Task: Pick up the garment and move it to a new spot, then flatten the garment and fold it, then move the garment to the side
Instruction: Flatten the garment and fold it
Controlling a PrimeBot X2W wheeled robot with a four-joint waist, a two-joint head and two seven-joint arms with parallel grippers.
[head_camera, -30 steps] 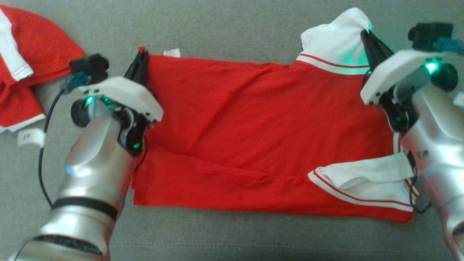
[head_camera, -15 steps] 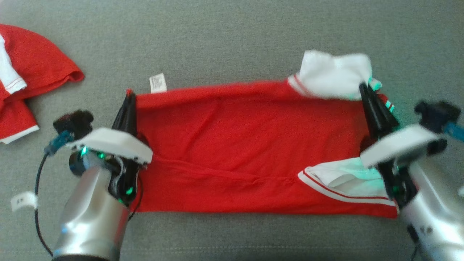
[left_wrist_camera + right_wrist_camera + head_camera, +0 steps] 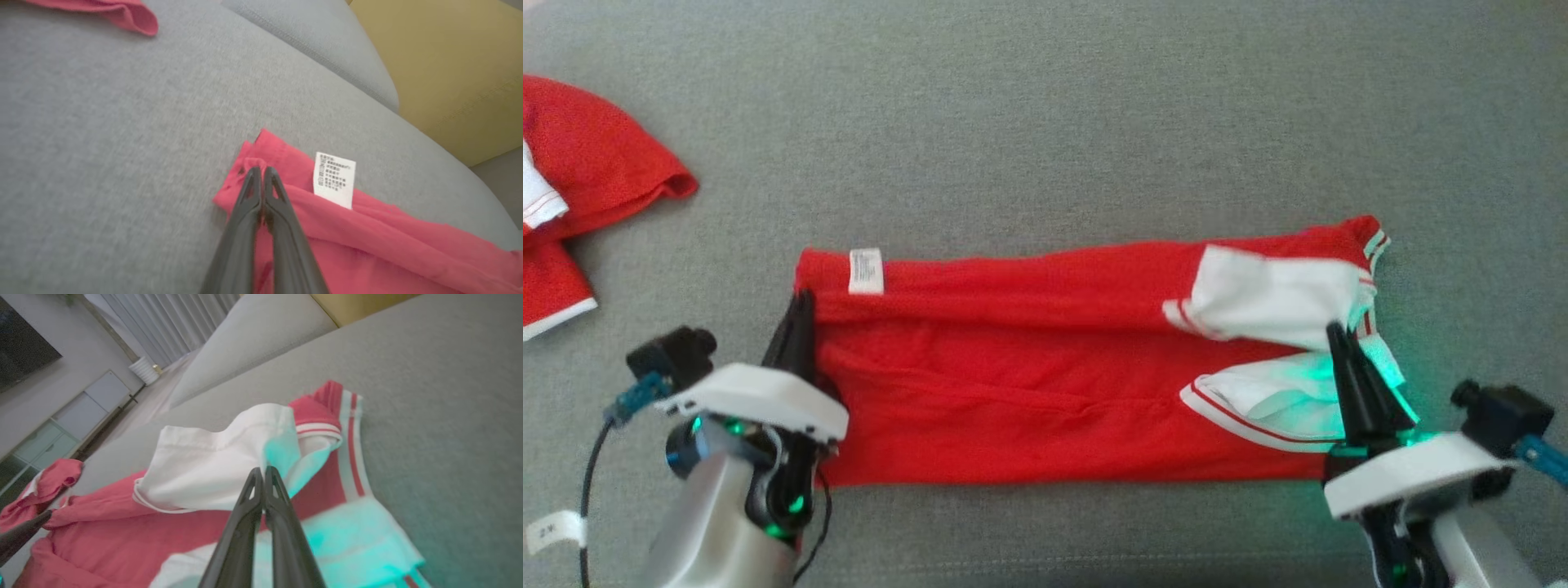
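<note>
The red garment [image 3: 1029,392] lies lengthwise on the grey cushion, its far half folded toward me over the near half. Its white care label [image 3: 866,271] shows at the far left corner and two white sleeves [image 3: 1274,298] sit at the right end. My left gripper [image 3: 800,300] is shut on the garment's left edge; in the left wrist view the left gripper [image 3: 259,169] pinches red cloth beside the label [image 3: 334,179]. At the other end my right gripper [image 3: 1333,331] is shut too; the right wrist view has the right gripper [image 3: 261,470] closed on the white sleeve [image 3: 212,461].
Another red and white garment [image 3: 580,180] lies bunched at the far left of the cushion [image 3: 1045,122]. A raised grey cushion edge [image 3: 327,45] and a yellow cushion [image 3: 449,61] lie beyond the left end.
Both grippers have drawn the garment's far edge toward me, folding it over the near half. The head view has shifted too, so the other garment sits lower in the picture.
</note>
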